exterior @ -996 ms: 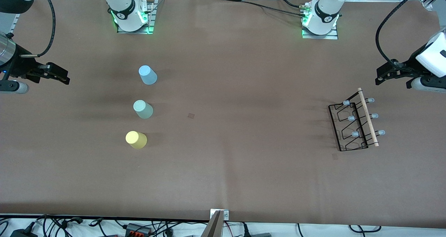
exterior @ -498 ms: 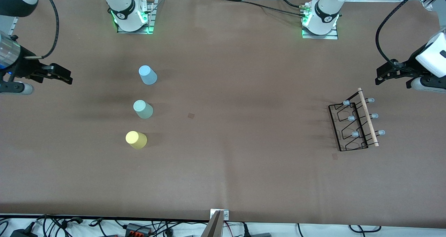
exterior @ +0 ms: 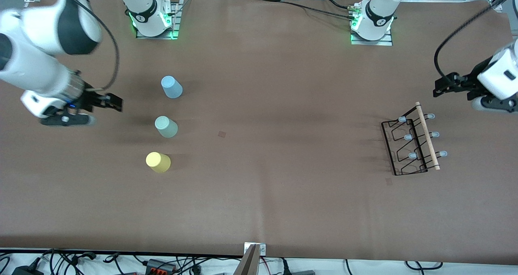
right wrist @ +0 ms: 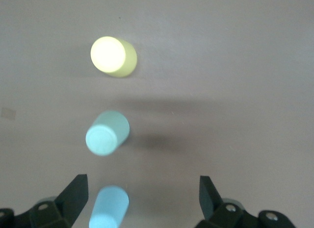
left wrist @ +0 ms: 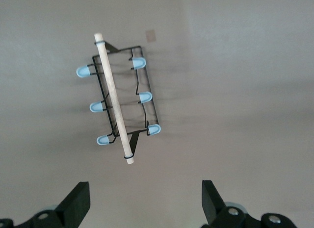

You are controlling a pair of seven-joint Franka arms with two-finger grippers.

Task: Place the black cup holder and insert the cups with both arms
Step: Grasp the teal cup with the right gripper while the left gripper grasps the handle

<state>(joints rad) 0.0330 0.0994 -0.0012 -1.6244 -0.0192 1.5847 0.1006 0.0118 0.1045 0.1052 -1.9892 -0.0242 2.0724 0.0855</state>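
Since a moment ago, the right arm has swung in from its end of the brown surface (exterior: pixel 259 194), and the right gripper (exterior: pixel 111 102) now hangs over bare surface beside 3 small tapered plastic cups, fingers spread wide and holding nothing. The left gripper (exterior: pixel 443 87) has shifted only slightly; it hovers over the surface near the thin black wire cup holder with a pale wooden rod handle and 6 pale blue-grey capped pegs (exterior: pixel 412 145), fingers also spread wide and empty.

All 3 cups stand upside down in a row toward the right arm's end: the light blue cup (exterior: pixel 171 87) farthest from the front camera, the pale green cup (exterior: pixel 166 127) in the middle, the yellow cup (exterior: pixel 158 162) nearest. None has been touched. The holder rests well apart from them, toward the left arm's end.

My reading: the task is at its very start, with each arm approaching its own target and no grasp made yet.
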